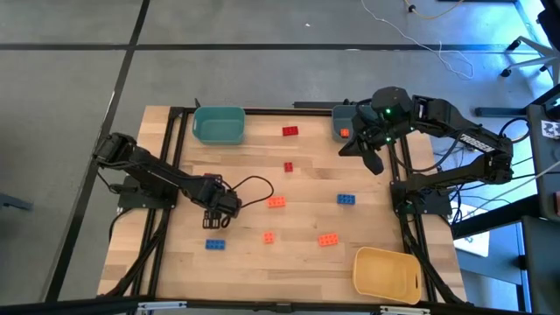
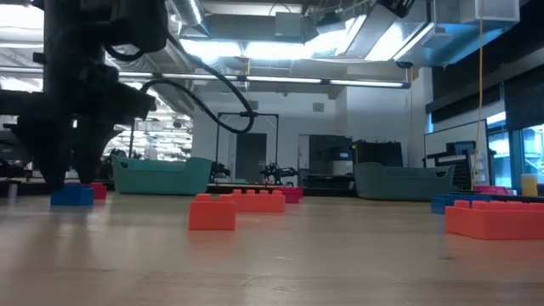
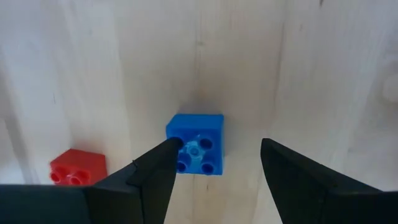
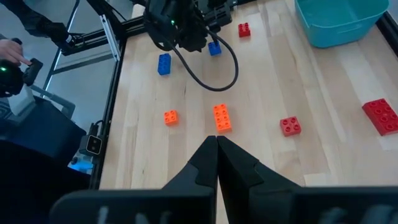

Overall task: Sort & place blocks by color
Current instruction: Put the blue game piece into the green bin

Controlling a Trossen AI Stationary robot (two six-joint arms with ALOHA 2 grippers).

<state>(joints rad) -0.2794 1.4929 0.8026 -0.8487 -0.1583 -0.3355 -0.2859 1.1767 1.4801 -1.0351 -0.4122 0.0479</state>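
My left gripper (image 3: 214,155) is open and points down over a blue square block (image 3: 198,144), one finger on either side of it; the low view shows it (image 2: 68,174) just above that block (image 2: 72,196). A red square block (image 3: 78,167) lies close by. More blocks are scattered over the table: red (image 1: 290,131) (image 1: 288,166), blue (image 1: 346,199) (image 1: 215,244), orange (image 1: 276,202) (image 1: 269,236) (image 1: 328,239). My right gripper (image 1: 374,160) (image 4: 216,142) is shut and empty, raised near the grey-blue bin (image 1: 341,115). My left gripper comes at the blue square block from above. One fingertip (image 3: 166,149) overlaps the block's corner (image 3: 180,132) in the wrist view; I cannot tell whether it touches. The block lies flat on the table, studs up.
A teal bin (image 1: 219,125) stands at the far edge and a yellow bin (image 1: 387,273) at the near right corner. Something orange (image 1: 346,133) lies in the grey-blue bin. A black cable (image 1: 254,188) loops beside my left gripper. A black frame (image 1: 171,157) borders the table.
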